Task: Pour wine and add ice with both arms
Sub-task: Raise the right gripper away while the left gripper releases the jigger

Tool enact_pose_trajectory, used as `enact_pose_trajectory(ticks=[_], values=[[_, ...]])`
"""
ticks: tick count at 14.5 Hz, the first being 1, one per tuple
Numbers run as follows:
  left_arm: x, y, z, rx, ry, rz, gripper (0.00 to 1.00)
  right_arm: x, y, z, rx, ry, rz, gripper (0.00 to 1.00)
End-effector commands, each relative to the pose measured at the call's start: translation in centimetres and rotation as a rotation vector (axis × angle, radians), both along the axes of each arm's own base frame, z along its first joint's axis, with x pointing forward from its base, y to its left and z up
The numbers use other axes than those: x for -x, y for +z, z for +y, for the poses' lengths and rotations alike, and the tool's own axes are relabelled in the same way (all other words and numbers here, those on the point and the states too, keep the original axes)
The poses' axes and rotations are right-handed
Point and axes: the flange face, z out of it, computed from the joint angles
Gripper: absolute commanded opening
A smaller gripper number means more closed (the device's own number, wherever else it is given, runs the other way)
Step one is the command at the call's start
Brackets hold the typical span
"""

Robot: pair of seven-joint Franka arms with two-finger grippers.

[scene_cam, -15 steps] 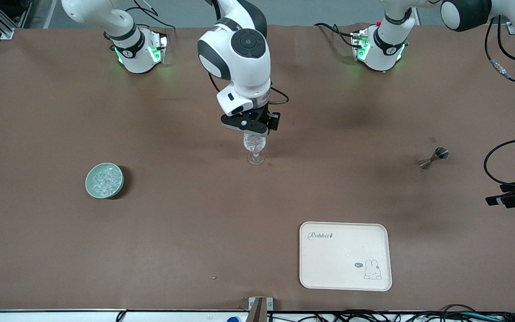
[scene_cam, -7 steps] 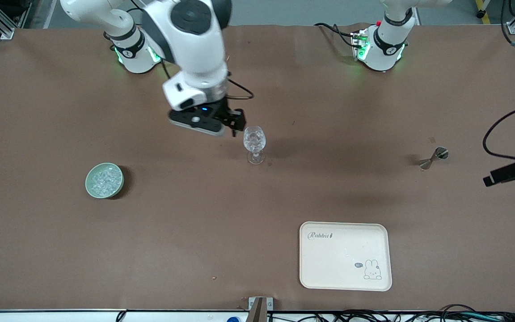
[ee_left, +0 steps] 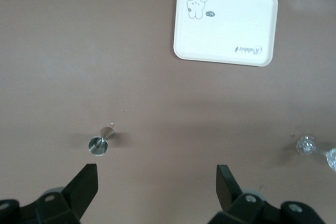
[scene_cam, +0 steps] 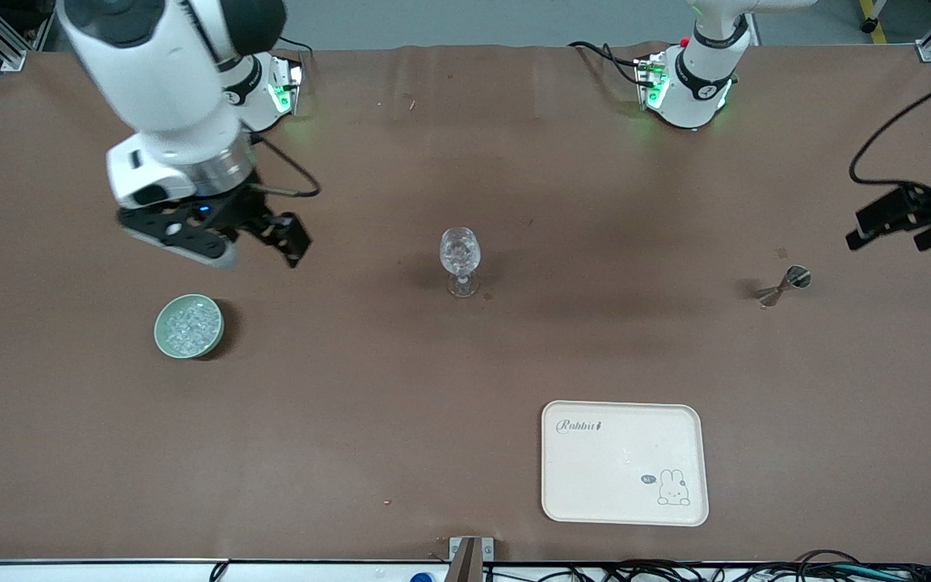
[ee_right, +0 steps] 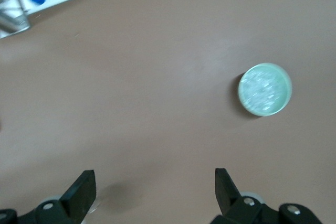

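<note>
Two grippers hang in the air with nothing in them. At the right arm's end of the table, the right gripper is over bare brown table, its fingers spread wide apart in the right wrist view; the green bowl of ice sits on the table just below it in the front view, nearer the front camera, and the same bowl appears in the right wrist view. Near the middle of the table stands a stemmed glass, upright, with clear glinting chunks in its cup. Toward the left arm's end, the left gripper is up near the table's edge, its fingers parted widely in the left wrist view, over the table close to a small metal jigger standing upright. Closer to the front camera than the jigger, a cream tray printed with a rabbit lies flat.
</note>
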Motion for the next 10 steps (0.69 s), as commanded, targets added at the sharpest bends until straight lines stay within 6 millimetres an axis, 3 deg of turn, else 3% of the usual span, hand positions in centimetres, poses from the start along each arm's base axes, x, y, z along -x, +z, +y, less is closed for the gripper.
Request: enact_pose_trajectory(ticks=[1, 5, 8, 10], values=[[1.1, 1.5, -0.4, -0.029, -0.017, -0.045, 0.99, -1.3, 1.2, -6.8, 0.040, 0.048, 0.012, 1.00], [-0.1, 3.6, -2.2, -0.112, -0.057, -0.006, 0.99, -3.0, 2.0, -18.6, 0.060, 0.203, 0.053, 1.00], [0.5, 3.3, -2.4, -0.104, -0.062, 0.028, 0.99, -1.6, 4.4, -23.4, 0.024, 0.187, 0.035, 1.00], [1.1, 2.0, -3.1, -0.115, -0.067, 0.077, 0.99, -0.6, 5.2, -26.1, 0.025, 0.206, 0.060, 1.00]])
